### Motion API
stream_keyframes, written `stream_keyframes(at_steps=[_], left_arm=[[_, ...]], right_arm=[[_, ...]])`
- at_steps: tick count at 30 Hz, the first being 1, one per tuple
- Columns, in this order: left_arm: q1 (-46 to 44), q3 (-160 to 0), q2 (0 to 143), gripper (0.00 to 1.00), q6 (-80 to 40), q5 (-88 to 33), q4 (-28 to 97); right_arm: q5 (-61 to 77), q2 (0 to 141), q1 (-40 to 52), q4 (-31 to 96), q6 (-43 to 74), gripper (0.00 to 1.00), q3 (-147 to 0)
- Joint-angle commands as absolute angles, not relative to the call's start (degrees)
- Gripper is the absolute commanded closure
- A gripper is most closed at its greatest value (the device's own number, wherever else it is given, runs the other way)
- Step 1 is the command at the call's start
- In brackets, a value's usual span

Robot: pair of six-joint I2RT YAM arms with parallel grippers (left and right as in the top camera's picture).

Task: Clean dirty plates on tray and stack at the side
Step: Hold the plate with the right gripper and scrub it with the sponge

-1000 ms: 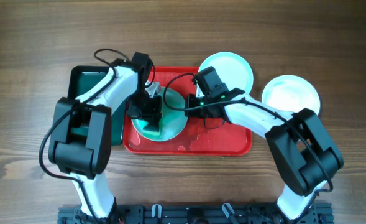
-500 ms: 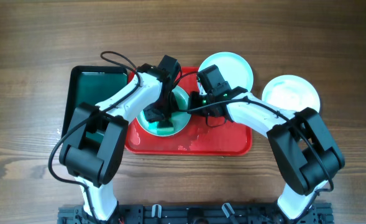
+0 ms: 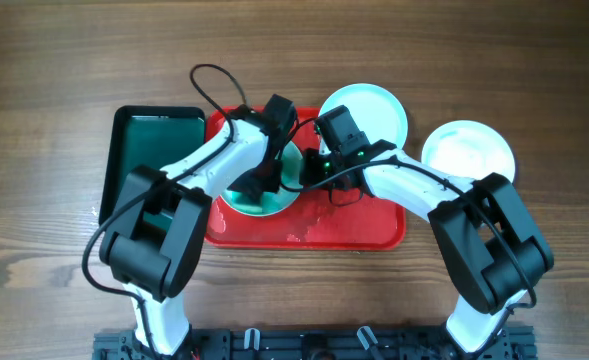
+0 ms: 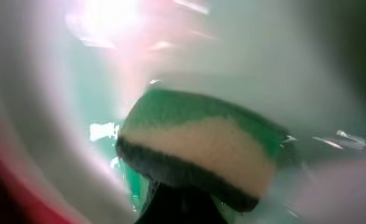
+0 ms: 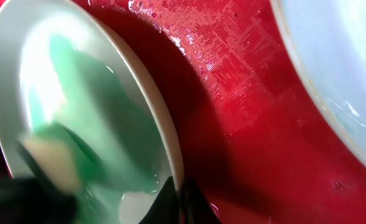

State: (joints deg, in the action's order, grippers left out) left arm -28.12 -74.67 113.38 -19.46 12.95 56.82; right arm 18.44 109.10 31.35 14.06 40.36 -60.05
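Note:
A plate smeared green point(image 3: 244, 196) lies on the wet red tray point(image 3: 354, 228), tilted up at its right side. My left gripper point(image 3: 267, 180) is shut on a green and yellow sponge point(image 4: 201, 149) pressed onto the plate's inside point(image 4: 40, 124). My right gripper point(image 3: 312, 170) is shut on that plate's right rim; the right wrist view shows the fingers point(image 5: 181, 202) pinching the rim of the plate point(image 5: 108, 81), with the sponge point(image 5: 49, 158) at the left. A pale aqua plate point(image 3: 374, 108) overlaps the tray's far right corner and also shows in the right wrist view point(image 5: 338, 74). A whitish plate point(image 3: 469, 152) lies on the table to the right.
A dark green tray point(image 3: 144, 150) lies just left of the red tray. Water beads shine on the red tray's floor point(image 5: 232, 68). The left arm's cable loops above the tray's far edge point(image 3: 209, 80).
My left gripper has turned with the sponge, over about the same spot on the plate. The right gripper has stayed on the rim.

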Motion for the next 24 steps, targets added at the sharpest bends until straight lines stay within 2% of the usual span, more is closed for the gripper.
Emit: stream_keyframes(at_steps=[1, 5, 7, 12, 14, 16, 21, 24], left_arm=[[-27.0, -73.1, 115.8, 0.96, -32.4, 39.7, 55.8], [-27.2, -73.1, 115.8, 0.96, -32.6, 40.0, 49.8], [-27.4, -73.1, 115.8, 0.96, -32.6, 34.0, 46.5], [-27.4, -73.5, 115.7, 0.96, -30.1, 7.4, 39.0], [-27.4, -74.4, 115.6, 0.96, -23.6, -11.0, 35.4], [-27.4, -75.0, 115.6, 0.96, -19.7, -23.5, 34.5], [-24.9, -75.4, 115.6, 0.96, -20.8, -23.7, 35.4], [-21.0, -75.4, 115.6, 0.96, -28.3, -10.4, 35.3]], right_arm=[[18.4, 110.3, 31.2, 14.4, 40.5, 0.96, -60.4], [18.5, 110.3, 31.2, 14.4, 40.5, 0.96, -60.4], [18.5, 110.3, 31.2, 14.4, 40.5, 0.96, -60.4], [18.5, 110.3, 31.2, 14.6, 40.0, 0.96, -60.4], [19.1, 110.3, 31.2, 14.6, 39.4, 0.96, -60.4], [19.1, 110.3, 31.2, 14.6, 39.4, 0.96, -60.4], [19.1, 110.3, 31.2, 14.5, 39.4, 0.96, -60.4], [19.1, 110.3, 31.2, 14.5, 39.4, 0.96, -60.4]])
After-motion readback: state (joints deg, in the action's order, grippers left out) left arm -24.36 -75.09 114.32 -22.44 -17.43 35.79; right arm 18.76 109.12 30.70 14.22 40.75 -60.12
